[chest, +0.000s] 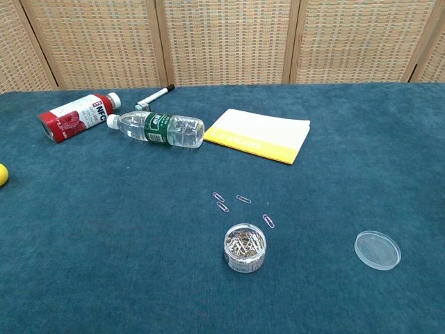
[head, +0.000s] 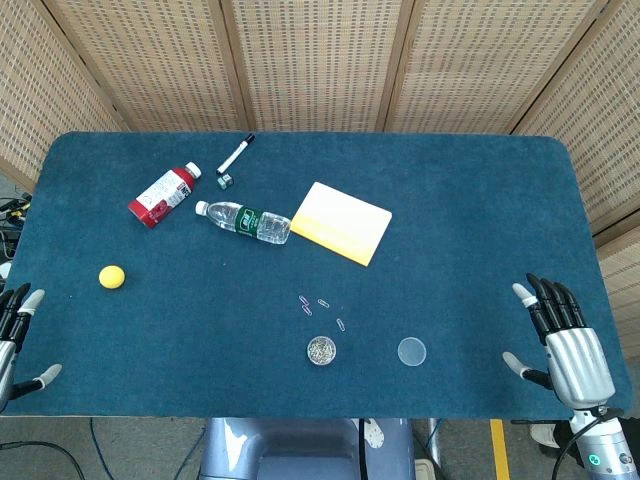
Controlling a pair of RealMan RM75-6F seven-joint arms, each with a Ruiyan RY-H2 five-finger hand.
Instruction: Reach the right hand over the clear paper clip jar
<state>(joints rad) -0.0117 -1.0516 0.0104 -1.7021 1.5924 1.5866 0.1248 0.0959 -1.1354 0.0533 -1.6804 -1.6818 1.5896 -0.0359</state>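
The clear paper clip jar [head: 321, 350] [chest: 245, 248] stands uncapped near the table's front edge, full of clips. Its clear lid [head: 412, 351] [chest: 377, 250] lies flat to the right of it. Several loose paper clips [head: 320, 306] [chest: 240, 206] lie just behind the jar. My right hand [head: 566, 338] hovers at the front right corner, fingers spread and holding nothing, well to the right of the jar. My left hand [head: 14, 330] shows at the front left edge, fingers apart and empty. The chest view shows neither hand.
On the blue table [head: 450, 200] lie a yellow notepad [head: 342, 222] [chest: 259, 134], a clear water bottle [head: 244, 221] [chest: 156, 129], a red bottle [head: 164, 195] [chest: 75, 115], a marker [head: 236, 155] [chest: 154, 97] with its cap [head: 225, 181] on, and a yellow ball [head: 111, 277] [chest: 2, 175].
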